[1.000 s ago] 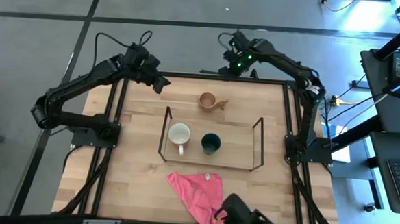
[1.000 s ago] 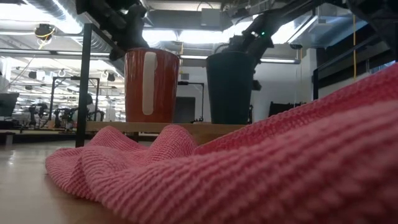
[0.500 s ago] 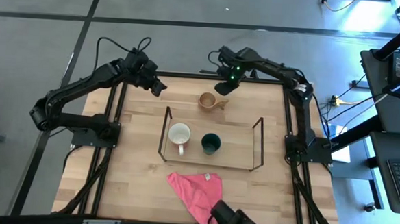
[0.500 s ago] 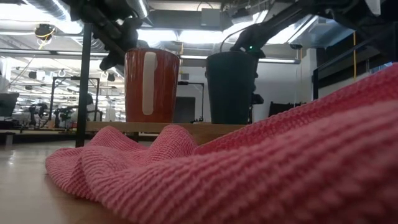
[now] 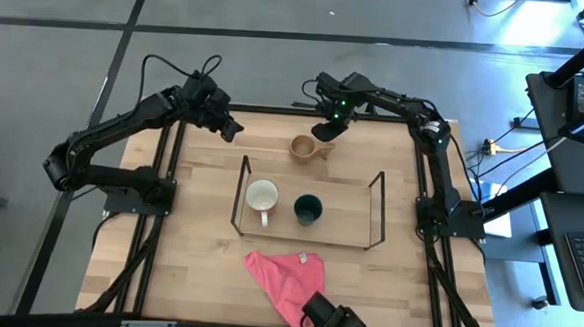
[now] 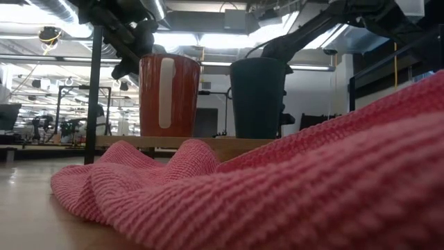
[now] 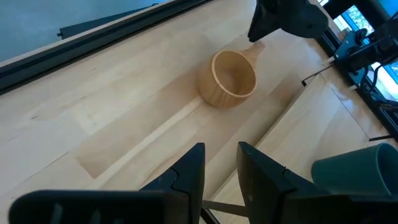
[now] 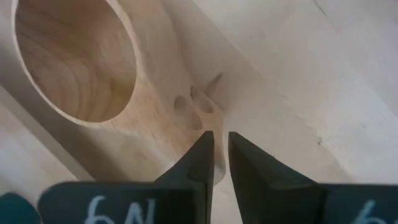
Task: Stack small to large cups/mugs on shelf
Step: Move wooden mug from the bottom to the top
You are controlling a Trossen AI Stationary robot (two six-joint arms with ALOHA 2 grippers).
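The tan wooden cup (image 5: 305, 147) stands on its base on the table beyond the shelf (image 5: 377, 198), with its stubby handle (image 5: 325, 152) pointing toward the table's right. My right gripper (image 5: 323, 133) hangs over that handle, pointing steeply down, with a narrow gap between its fingers. On the shelf stand the reddish mug with the white inside (image 5: 262, 196) and the dark green cup (image 5: 308, 208). My left gripper (image 5: 232, 130) hovers open over the far left of the table, holding nothing. My right gripper (image 8: 221, 140) comes from above with its fingertips still above the free end of the wooden cup's handle (image 8: 200, 111). I cannot tell whether they touch it. The cup stands upright on the table.
A pink cloth (image 5: 288, 278) lies crumpled near the table's front edge and fills the foreground of the low view (image 6: 277, 194). A black frame (image 5: 424, 160) edges the table. Bare wood (image 5: 198, 229) shows left of the shelf.
My right gripper has come down from the far edge toward the wooden cup's handle and has tipped more steeply downward. My left gripper has sunk a little and then kept still. The cups and the cloth have stayed in place.
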